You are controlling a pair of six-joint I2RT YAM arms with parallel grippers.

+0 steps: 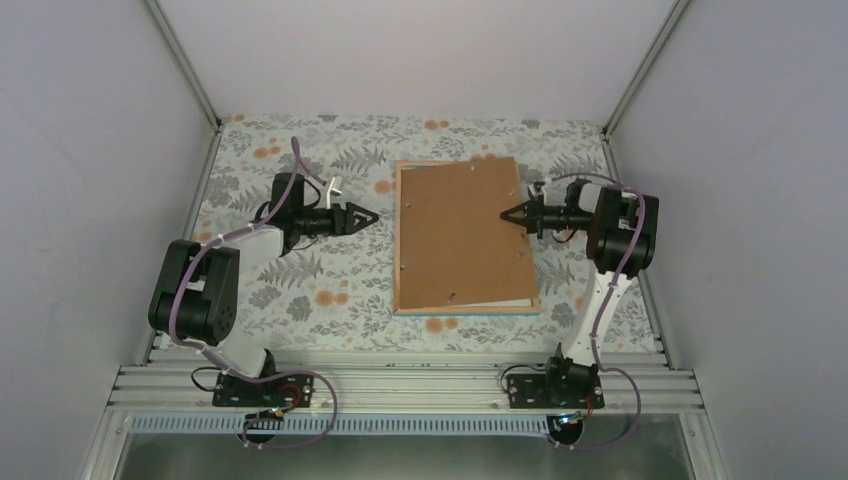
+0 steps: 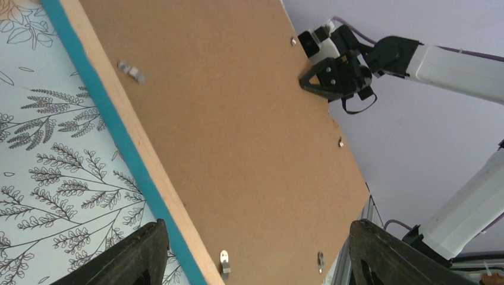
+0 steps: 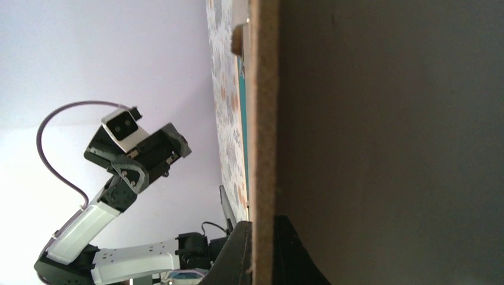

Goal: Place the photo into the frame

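The frame [image 1: 398, 240] lies face down mid-table, pale wood up, with its teal side [image 2: 128, 148] showing along the edges. A brown backing board [image 1: 460, 230] rests on it, slightly askew. My right gripper [image 1: 515, 213] is shut on the board's right edge [image 3: 263, 119], one finger [image 3: 238, 255] on each side of it. My left gripper [image 1: 370, 215] hovers just left of the frame, open and empty, its fingers [image 2: 142, 249] wide apart in the left wrist view. The photo is hidden. A white sheet's edge [image 1: 505, 300] peeks out under the board's near right corner.
A floral cloth [image 1: 300, 290] covers the table. Small metal tabs [image 2: 224, 261] stick up along the frame's back. Grey enclosure walls [image 1: 90, 150] stand left, right and behind. An aluminium rail [image 1: 400, 385] carrying the arm bases runs along the near edge.
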